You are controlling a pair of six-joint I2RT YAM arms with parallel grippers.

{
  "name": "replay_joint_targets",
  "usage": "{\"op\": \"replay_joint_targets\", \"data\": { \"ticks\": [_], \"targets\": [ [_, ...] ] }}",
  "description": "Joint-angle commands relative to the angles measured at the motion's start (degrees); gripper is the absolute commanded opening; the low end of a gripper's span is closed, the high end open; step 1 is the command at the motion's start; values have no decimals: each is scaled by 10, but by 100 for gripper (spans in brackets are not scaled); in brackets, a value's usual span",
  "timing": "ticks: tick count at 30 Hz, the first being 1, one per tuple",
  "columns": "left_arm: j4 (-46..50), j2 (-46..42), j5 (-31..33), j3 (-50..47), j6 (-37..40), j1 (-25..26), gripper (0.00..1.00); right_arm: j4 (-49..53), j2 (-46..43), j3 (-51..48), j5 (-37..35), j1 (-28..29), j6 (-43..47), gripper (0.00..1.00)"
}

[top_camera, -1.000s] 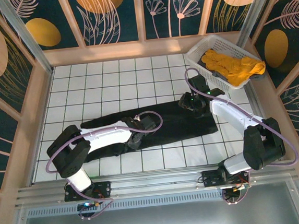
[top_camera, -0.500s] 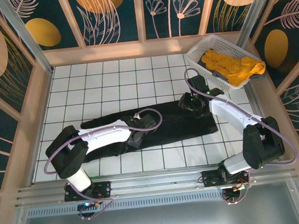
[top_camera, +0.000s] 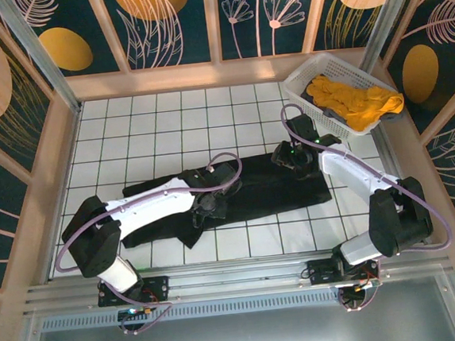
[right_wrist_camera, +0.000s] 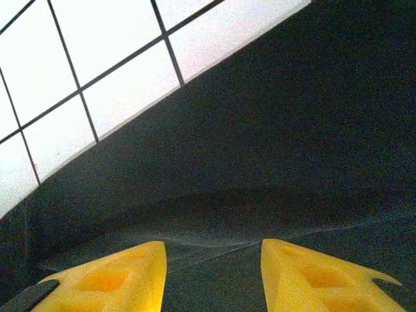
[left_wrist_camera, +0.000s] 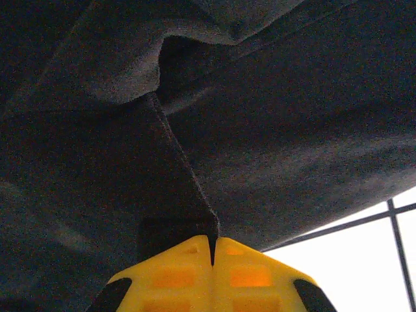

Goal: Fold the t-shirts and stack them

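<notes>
The black t-shirt [top_camera: 265,189] lies stretched across the tiled table, its left part bunched. My left gripper [top_camera: 207,208] is shut on a fold of it. In the left wrist view the yellow fingertips [left_wrist_camera: 213,242] meet with a ridge of the black cloth [left_wrist_camera: 292,143] pinched between them. My right gripper [top_camera: 291,158] stands open over the shirt's far right edge. Its fingers [right_wrist_camera: 213,260] are apart with black cloth [right_wrist_camera: 260,149] below them and nothing gripped. The mustard-orange t-shirt [top_camera: 357,103] lies crumpled in the basket.
The white lattice basket [top_camera: 305,73] sits at the back right corner, close behind my right arm. White tiled table [top_camera: 168,128] stretches behind and left of the black shirt. Wooden walls ring the table on three sides.
My left gripper has closed on the black cloth and its arm's elbow has swung out to the left. A flap near the shirt's middle now juts toward the near edge. The right arm has stayed put.
</notes>
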State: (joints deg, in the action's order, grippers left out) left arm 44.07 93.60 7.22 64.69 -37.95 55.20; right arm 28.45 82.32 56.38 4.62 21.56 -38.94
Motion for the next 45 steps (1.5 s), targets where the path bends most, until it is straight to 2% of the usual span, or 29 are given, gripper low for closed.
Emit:
{"op": "replay_joint_targets", "data": {
  "ticks": [1, 2, 4, 8, 12, 14, 17, 20, 22, 30, 36, 38, 43, 45],
  "targets": [
    [-11, 15, -36, 12, -35, 2, 30, -5, -3, -12, 7, -3, 6, 43],
    [-8, 14, -32, 16, -36, 1, 41, -4, -3, -13, 8, -4, 7, 43],
    [5, 4, -21, 20, -45, 0, 50, -4, -5, -16, 9, -3, 7, 43],
    [42, -50, 22, 7, -101, -29, 48, -5, -7, -25, 9, -3, 14, 43],
    [38, -150, 17, -65, -155, -125, 42, -17, -8, -28, 14, 8, 34, 43],
    [29, -192, -5, -121, -161, -191, 40, -52, -9, -32, 55, 19, 59, 43],
    [-4, -235, -45, -191, -157, -277, 40, -122, -5, -36, 184, 44, 96, 46],
    [-33, -256, -71, -241, -156, -338, 40, -156, 12, -27, 272, 73, 113, 49],
    [-58, -266, -82, -267, -161, -364, 40, -163, 26, -20, 304, 92, 118, 50],
    [-102, -253, -80, -309, -156, -381, 40, -139, 42, -2, 291, 103, 134, 50],
    [-140, -255, -119, -314, -175, -382, 39, -133, 46, -5, 281, 102, 134, 50],
    [-146, -254, -127, -319, -176, -382, 36, -134, 47, -6, 277, 101, 133, 50],
    [-131, -256, -117, -311, -165, -382, 18, -130, 52, -2, 272, 101, 134, 49],
    [-121, -258, -113, -306, -160, -382, 14, -130, 53, -2, 270, 101, 133, 49]
  ]
}}
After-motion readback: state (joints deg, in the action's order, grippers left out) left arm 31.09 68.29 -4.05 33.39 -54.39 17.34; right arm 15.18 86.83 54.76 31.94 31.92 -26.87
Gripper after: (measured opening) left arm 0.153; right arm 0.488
